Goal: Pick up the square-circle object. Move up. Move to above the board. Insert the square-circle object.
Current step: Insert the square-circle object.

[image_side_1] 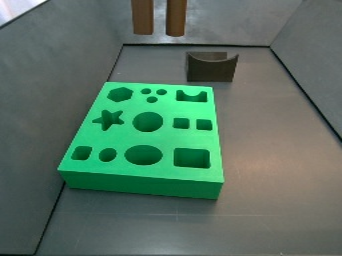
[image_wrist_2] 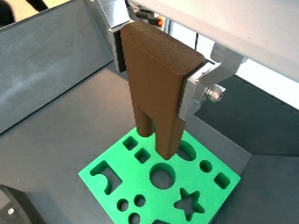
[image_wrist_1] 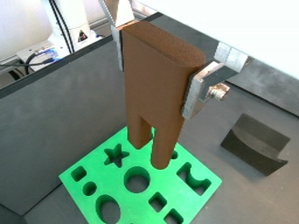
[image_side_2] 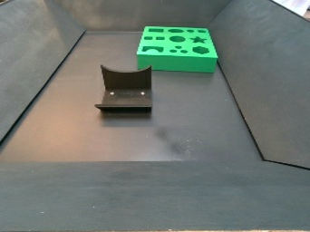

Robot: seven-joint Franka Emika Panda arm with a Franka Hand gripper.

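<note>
My gripper (image_wrist_1: 160, 74) is shut on the square-circle object (image_wrist_1: 152, 96), a tall brown wooden block with two legs pointing down. It also shows in a wrist view (image_wrist_2: 158, 105), with the gripper (image_wrist_2: 158, 74) clamped on its upper part. The silver fingers (image_wrist_1: 197, 94) press on both sides. The block hangs upright in the air over the green board (image_wrist_1: 91, 168), legs clear of the holes. In a side view only the two legs (image_side_1: 158, 15) show, high above the board's (image_side_1: 134, 175) far edge. The board also lies at the far end in a side view (image_side_2: 182, 62), where the gripper is out of frame.
The dark fixture with a curved notch (image_side_1: 210, 66) stands on the grey floor beyond the board; it also shows in a wrist view (image_wrist_1: 257, 140) and in a side view (image_side_2: 125, 89). Sloping grey walls (image_side_1: 54, 60) enclose the floor.
</note>
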